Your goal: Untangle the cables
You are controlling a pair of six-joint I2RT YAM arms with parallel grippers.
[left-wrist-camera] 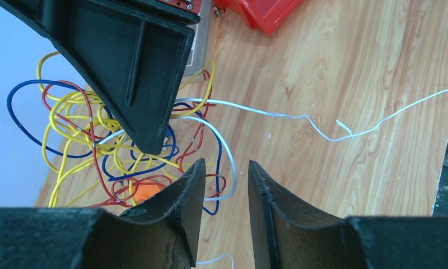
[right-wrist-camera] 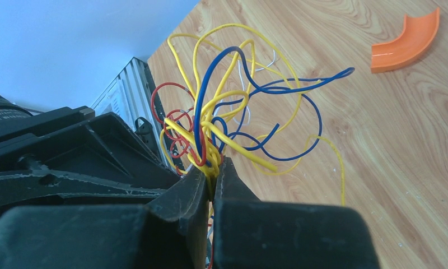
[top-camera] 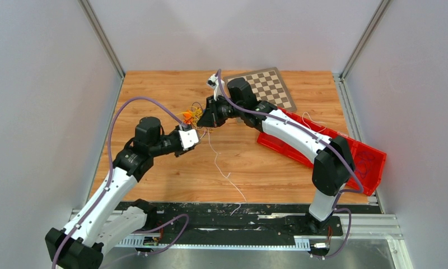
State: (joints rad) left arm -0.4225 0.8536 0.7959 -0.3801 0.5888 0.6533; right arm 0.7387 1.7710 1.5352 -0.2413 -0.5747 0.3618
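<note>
— While the cables [right-wrist-camera: 233, 112] fan out knotted from one pinch, how should a strand come free?
— Gently, one end at a time. The right gripper [right-wrist-camera: 212, 168] is clamped on the bunch over the table [right-wrist-camera: 390, 168]; the left gripper [left-wrist-camera: 226, 168], partly open and empty, waits just beside it, with the white cable [left-wrist-camera: 300, 116] trailing nearest.
</note>
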